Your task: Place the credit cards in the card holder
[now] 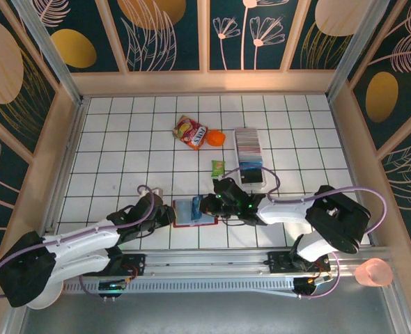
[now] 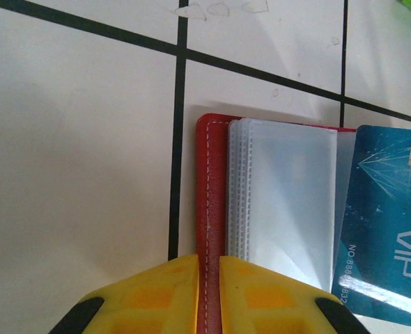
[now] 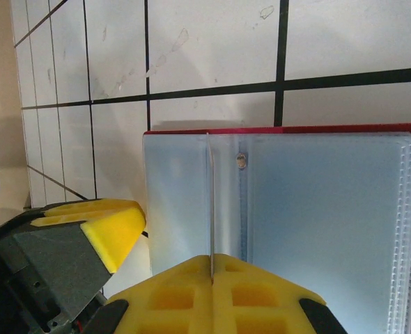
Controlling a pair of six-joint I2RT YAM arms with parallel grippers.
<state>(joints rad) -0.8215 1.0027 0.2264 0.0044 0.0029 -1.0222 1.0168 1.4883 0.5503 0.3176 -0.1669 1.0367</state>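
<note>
Left claw (image 2: 207, 263) closing on the card holder (image 2: 210, 174) (red edge), right claw (image 3: 212, 260) clamped on a blue VIP card (image 2: 383, 229).

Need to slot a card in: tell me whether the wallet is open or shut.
Open: the wallet lies spread flat, its clear pockets exposed.

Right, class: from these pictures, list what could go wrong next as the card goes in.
1. The right end effector pinches the blue card edge-on over the clear pockets; the card may miss a pocket opening and buckle.
2. The left end effector is closing on only the thin red rim of the card holder, which might slip free.
</note>
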